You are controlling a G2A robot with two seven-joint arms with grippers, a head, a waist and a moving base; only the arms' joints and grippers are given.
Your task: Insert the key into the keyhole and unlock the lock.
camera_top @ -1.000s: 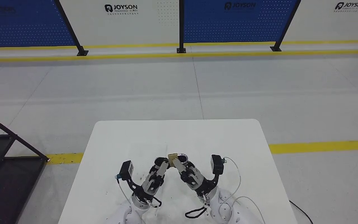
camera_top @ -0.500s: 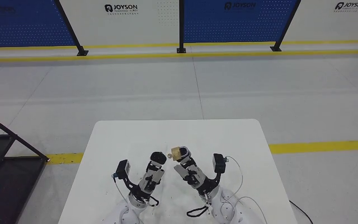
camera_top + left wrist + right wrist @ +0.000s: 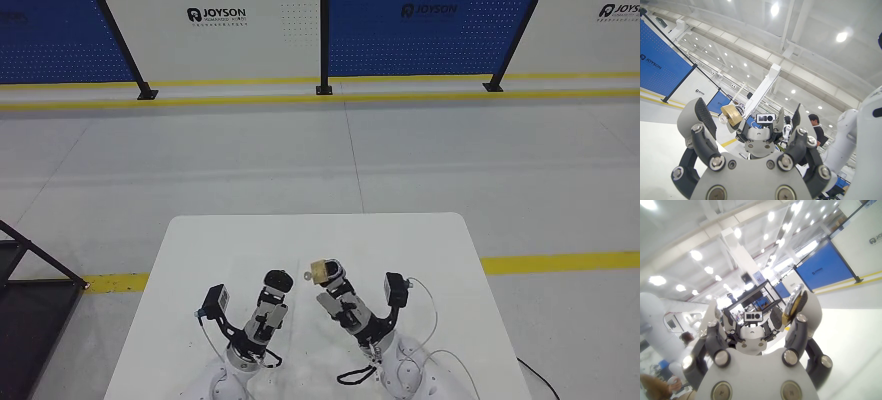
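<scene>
Moved: left gripper [image 3: 277, 284], which met the lock [image 3: 731, 116] a second ago, now stands off to its left. The right gripper [image 3: 328, 272] has carried the lock slightly farther and to the right over the same interval.

Item 1, lock: brass padlock with a rectangular body and a silver shackle [image 3: 739, 109] at its top end. It sits in the air above the near middle of the white table [image 3: 400, 240], at the tip of the right gripper. Contents of keyhole [image 3: 726, 119]: one key [image 3: 722, 119], silver and round-headed, with its blade in the lock's underside and its head standing out toward the left gripper. Whether the shackle has sprung cannot be told.

Item 2, right gripper: raised, fingers standing apart. The lock lies against the inner pad of one finger [image 3: 804, 300], edge-on in the right wrist view. How it is fixed there cannot be made out.

Item 3, left gripper: raised, fingers spread wide, holding nothing between its ribbed black pads [image 3: 703, 113]. It is apart from key and lock and faces the right gripper.
</scene>
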